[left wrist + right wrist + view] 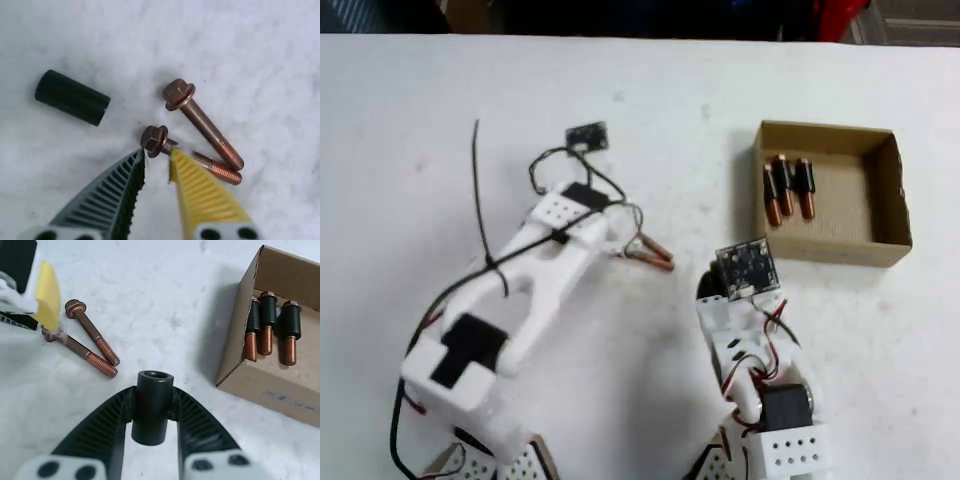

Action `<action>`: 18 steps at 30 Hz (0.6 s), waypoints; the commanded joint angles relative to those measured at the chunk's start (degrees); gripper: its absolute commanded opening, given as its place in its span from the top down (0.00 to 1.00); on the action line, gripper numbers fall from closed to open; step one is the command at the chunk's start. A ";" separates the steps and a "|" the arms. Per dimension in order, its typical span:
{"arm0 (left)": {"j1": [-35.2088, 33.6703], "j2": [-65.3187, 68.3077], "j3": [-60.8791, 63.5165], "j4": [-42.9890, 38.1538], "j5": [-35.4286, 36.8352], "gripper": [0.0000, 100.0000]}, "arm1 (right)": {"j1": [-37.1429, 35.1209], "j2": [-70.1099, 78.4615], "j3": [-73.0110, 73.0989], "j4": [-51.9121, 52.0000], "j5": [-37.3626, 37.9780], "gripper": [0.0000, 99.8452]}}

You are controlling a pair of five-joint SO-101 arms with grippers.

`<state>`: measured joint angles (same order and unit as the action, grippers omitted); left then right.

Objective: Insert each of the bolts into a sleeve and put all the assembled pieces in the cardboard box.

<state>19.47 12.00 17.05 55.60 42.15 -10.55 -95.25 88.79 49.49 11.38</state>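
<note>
Two copper bolts [655, 255] lie side by side on the white table. My left gripper [156, 152] hovers low over one of them [154, 140], its fingers a little apart: the grey tip is by the bolt's head and the yellow finger [47, 302] covers part of the shaft. The other bolt [202, 122] lies free beside it. A black sleeve [72, 97] lies on the table just past the bolts. My right gripper [152, 390] is shut on another black sleeve [152, 407], held with its hole end up, near the box's front left corner [708, 285].
The cardboard box [830, 245] stands at the right with three assembled bolt-and-sleeve pieces [785, 188] in its left part. In the right wrist view the box wall [265, 385] is close beside the held sleeve. Loose cables trail around the left arm.
</note>
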 commanded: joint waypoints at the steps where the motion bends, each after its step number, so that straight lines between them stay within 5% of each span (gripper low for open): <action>1: 0.57 1.36 -4.92 0.88 3.43 0.77 | 0.40 -0.66 -0.26 -1.19 -0.09 0.98; 18: 0.31 6.64 -8.44 2.99 13.71 0.76 | 0.31 -0.66 -0.26 -1.19 -0.09 0.98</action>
<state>19.47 19.30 10.02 57.71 55.08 -10.55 -95.25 88.79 49.49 11.38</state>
